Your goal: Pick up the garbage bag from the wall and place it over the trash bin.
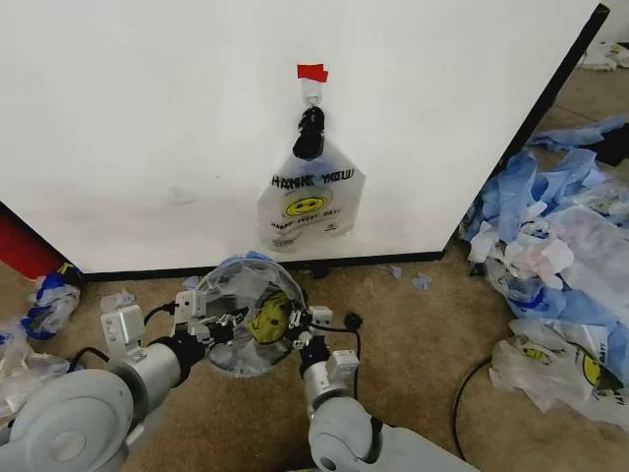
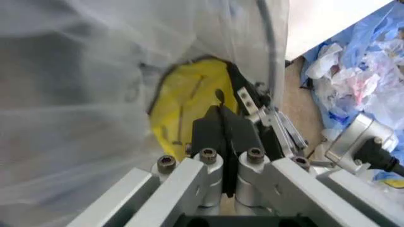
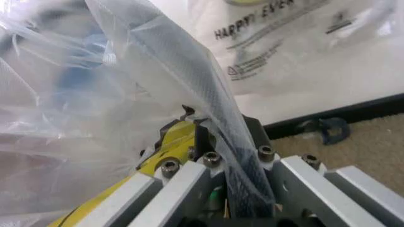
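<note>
The garbage bag (image 1: 251,305), see-through with a yellow smiley, lies stretched over the mouth of the black mesh trash bin (image 1: 224,366), which stands on the carpet just below the white wall (image 1: 147,118). My left gripper (image 1: 218,323) is over the bin's mouth and my right gripper (image 1: 295,339) at its right rim. In the left wrist view the left gripper (image 2: 224,118) is shut, with the bag's film (image 2: 75,94) draped around it. In the right wrist view the right gripper (image 3: 221,135) is shut on the film-covered mesh rim (image 3: 215,109).
A whiter THANK YOU bag (image 1: 310,202) hangs on the wall from a black clip (image 1: 310,133) under red tape (image 1: 313,72). Blue and white plastic bags (image 1: 550,226) pile up on the right, with another smiley bag (image 1: 560,369) nearer. More bags (image 1: 49,300) lie at the left.
</note>
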Available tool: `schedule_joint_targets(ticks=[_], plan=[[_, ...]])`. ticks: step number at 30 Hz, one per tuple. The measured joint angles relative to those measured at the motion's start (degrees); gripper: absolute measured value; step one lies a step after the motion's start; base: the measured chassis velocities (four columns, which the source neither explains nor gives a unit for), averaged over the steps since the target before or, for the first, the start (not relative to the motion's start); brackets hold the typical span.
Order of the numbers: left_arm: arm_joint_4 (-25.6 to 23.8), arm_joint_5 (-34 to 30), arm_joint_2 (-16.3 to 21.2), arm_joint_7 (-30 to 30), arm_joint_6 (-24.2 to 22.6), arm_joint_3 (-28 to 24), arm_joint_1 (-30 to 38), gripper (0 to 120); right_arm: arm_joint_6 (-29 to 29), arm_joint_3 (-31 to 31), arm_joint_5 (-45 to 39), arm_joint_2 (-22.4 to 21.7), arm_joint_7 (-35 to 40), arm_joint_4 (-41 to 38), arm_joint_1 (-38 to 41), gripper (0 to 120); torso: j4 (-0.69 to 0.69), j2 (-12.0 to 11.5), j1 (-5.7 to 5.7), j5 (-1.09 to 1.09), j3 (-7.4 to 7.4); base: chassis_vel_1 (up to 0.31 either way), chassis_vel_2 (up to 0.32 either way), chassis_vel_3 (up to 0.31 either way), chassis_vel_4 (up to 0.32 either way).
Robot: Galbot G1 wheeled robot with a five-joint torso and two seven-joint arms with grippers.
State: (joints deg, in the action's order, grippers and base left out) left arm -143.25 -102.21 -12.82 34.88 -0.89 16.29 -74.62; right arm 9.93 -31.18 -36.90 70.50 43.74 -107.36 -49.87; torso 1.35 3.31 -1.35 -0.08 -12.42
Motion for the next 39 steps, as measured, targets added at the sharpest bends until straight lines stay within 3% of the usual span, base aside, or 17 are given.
schedule_joint_targets(ticks=[12,32,39], plan=[[0.14,0.49,-3.94,0.28,0.0,-1.19,-0.8,0,-0.27,-3.82,-0.3,1.07,0.59,-0.22,3.61,0,0.0,0.0,0.0,0.01,0.0,0.0,0.0,0.0,0.0],[9.93,3.45,-8.11,-0.91,0.32,-3.61,-0.54,0,-0.49,-6.51,-0.68,-0.03,0.02,-4.37,3.96,0,0.0,0.0,0.0,0.01,0.0,0.0,0.0,0.0,0.0],[13.31,4.38,-9.25,-0.9,0.88,-6.67,1.42,0,-0.48,-6.83,-0.37,-0.58,-0.32,-4.94,3.84,0,0.0,0.0,0.0,0.01,0.0,0.0,0.0,0.0,0.0]])
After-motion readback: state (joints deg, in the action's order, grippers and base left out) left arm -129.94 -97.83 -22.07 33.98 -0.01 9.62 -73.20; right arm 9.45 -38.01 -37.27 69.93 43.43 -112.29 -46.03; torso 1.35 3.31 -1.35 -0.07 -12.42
